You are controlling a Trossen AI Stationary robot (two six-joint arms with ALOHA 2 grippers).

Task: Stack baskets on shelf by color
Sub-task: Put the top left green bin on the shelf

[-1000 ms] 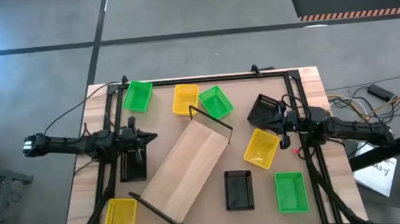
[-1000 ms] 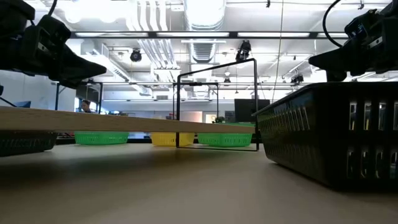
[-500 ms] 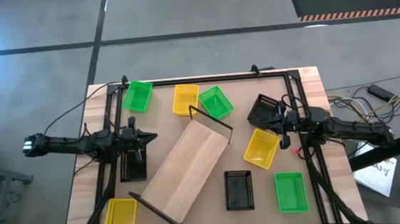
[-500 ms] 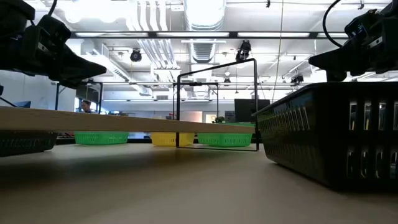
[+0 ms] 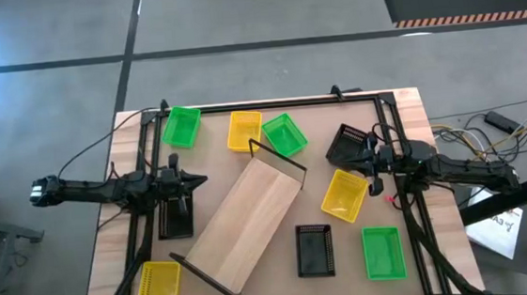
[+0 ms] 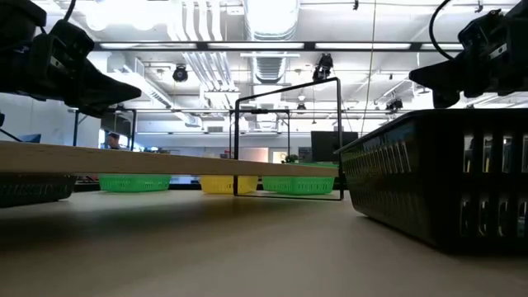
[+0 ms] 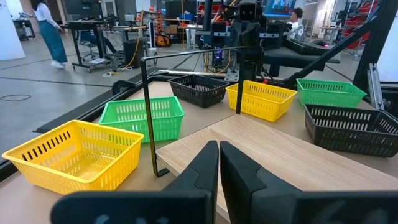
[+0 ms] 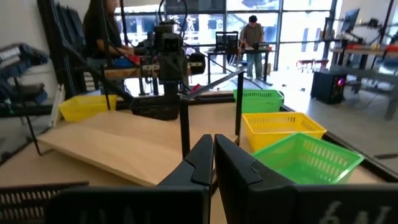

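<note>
The shelf [image 5: 249, 226], a pale board with thin black end frames, lies slantwise on the table's middle. Green baskets [image 5: 182, 126] [image 5: 284, 134] and a yellow basket [image 5: 244, 130] stand along the far edge. A black basket [image 5: 346, 144] and a yellow basket [image 5: 344, 195] sit by the right arm. A black [image 5: 315, 250], a green [image 5: 382, 252] and a yellow basket [image 5: 159, 288] stand near the front. My left gripper [image 5: 200, 180] [image 7: 219, 155] hovers shut to the left of the shelf, over another black basket [image 5: 175, 216]. My right gripper [image 5: 349, 160] [image 8: 213, 149] hovers shut, facing the shelf.
Black frame rails [image 5: 270, 105] run along the table's far edge and both sides. Cables and paper lie off the table's right side [image 5: 488, 130]. People stand in the room beyond the table [image 8: 252, 34]. In the low view the near black basket [image 6: 445, 181] fills the right side.
</note>
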